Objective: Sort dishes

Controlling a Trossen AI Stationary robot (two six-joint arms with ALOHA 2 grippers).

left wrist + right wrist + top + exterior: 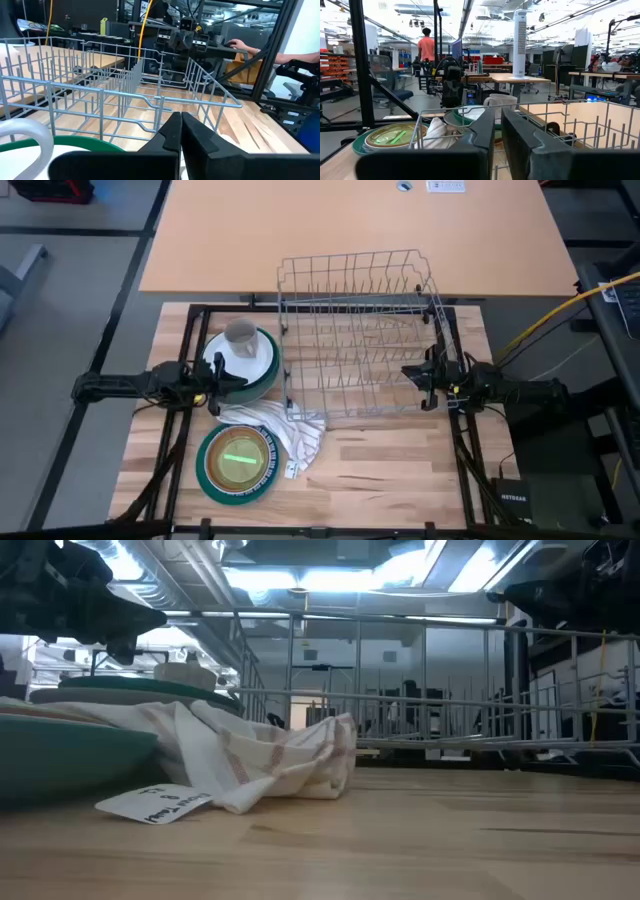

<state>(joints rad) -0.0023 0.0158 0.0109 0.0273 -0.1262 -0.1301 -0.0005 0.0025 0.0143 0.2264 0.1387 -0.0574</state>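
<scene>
We see the wire rack point(362, 335) standing empty at the far middle of the tabletop point(390, 470), its back edge against a second, paler table point(350, 230). The left gripper point(238, 379) hovers at the near rim of a dish stack by the left edge — its jaws pressed together, holding nothing. That stack is a white plate point(250, 360) on a dark green plate point(268, 377), with a grey mug point(240, 337) sitting on top. Just toward the front edge lies a striped white cloth point(290, 432), crumpled, one end touching the stack, a paper tag point(155, 804) showing at its near end in the low view. Beside the cloth, near the front-left corner, sits a second stack — a brown-rimmed, green-centred plate point(238, 457) on a white plate with a patterned rim, on a larger teal plate point(213, 483).

The right gripper point(413, 376) is at the rack's right side, its jaws nearly closed with only a thin gap between them; we cannot tell from the overhead or wrist views whether they pinch a rack wire. Beyond the table, a person point(425, 44) stands in the room.
</scene>
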